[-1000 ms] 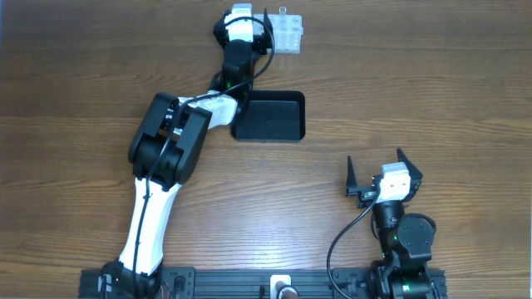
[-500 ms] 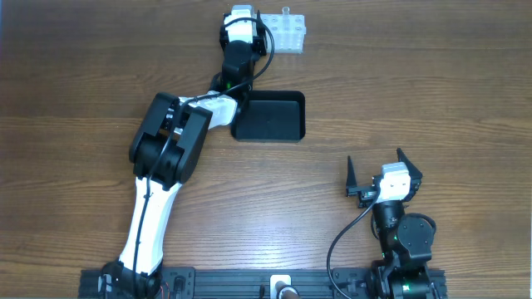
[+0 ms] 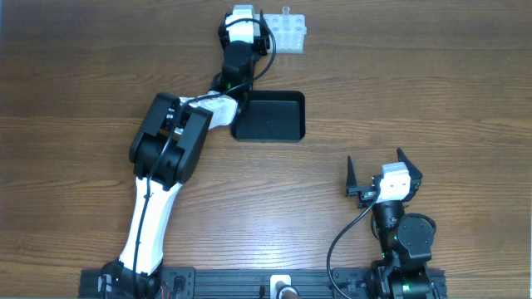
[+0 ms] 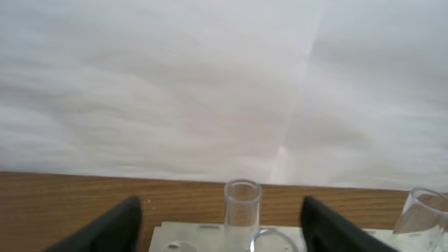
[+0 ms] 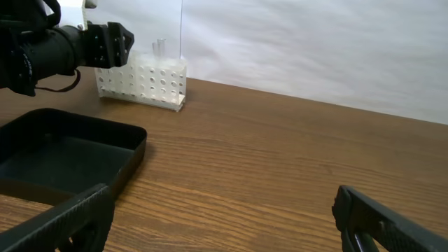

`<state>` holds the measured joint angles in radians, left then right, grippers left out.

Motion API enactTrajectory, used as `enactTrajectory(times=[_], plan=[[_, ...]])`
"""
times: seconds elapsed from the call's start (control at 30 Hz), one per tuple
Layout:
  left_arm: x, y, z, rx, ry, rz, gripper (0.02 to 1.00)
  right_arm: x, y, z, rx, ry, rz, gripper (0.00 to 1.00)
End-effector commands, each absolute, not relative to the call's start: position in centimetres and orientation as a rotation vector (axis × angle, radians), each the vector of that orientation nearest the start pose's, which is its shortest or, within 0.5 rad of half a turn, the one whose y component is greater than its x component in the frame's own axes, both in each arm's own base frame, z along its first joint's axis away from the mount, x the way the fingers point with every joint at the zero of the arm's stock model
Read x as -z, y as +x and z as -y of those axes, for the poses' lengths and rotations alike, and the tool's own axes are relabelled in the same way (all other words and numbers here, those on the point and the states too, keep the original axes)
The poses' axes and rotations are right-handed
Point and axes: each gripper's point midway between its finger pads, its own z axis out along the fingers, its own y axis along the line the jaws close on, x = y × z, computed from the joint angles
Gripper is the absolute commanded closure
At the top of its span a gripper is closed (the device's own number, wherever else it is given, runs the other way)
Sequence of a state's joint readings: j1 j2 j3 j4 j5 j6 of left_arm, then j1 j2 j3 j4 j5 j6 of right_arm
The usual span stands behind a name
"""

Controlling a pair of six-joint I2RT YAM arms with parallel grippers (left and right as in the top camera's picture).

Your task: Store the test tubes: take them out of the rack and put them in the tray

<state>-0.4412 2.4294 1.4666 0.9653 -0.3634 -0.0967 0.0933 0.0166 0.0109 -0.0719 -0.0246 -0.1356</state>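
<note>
A white test tube rack (image 3: 290,35) stands at the far edge of the table, with a clear test tube (image 3: 285,12) upright in it. My left gripper (image 3: 262,33) is at the rack's left side. In the left wrist view the left gripper (image 4: 221,204) is open, and a clear tube (image 4: 242,208) stands between its fingers (image 4: 117,225), untouched. A second tube (image 4: 424,210) stands off to one side. The black tray (image 3: 270,116) lies nearer, with nothing visible in it. My right gripper (image 3: 382,173) is open near its base, holding nothing.
In the right wrist view the rack (image 5: 143,82), the tray (image 5: 66,150) and the left arm (image 5: 63,49) are seen across bare wooden table (image 5: 280,161). A white wall rises behind the table's far edge.
The left gripper has narrowed its opening slightly. The right arm has not moved.
</note>
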Motion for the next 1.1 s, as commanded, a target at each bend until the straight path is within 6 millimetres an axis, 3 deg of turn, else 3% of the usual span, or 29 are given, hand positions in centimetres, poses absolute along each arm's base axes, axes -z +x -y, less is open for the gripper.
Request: enactTrajectory(times=[0.03,0.3,0.6,1.1], plan=[[-12.33,60.96,22.92,0.108,0.042,-1.542,0.264,-15.48,24.48,-2.92,0.007,-0.218,-1.639,0.009],[-12.59,60.95,22.91,0.11,0.04,-1.532,0.343,-15.48,24.48,-2.93,0.007,-0.218,-1.639,0.007],[-12.45,60.86,23.15,0.091,0.065,-1.536,0.358,-15.48,24.48,-2.93,0.007,-0.218,-1.639,0.007],[-12.07,60.88,23.14,0.087,0.069,-1.548,0.511,-15.48,24.48,-2.92,0.007,-0.218,-1.639,0.009]])
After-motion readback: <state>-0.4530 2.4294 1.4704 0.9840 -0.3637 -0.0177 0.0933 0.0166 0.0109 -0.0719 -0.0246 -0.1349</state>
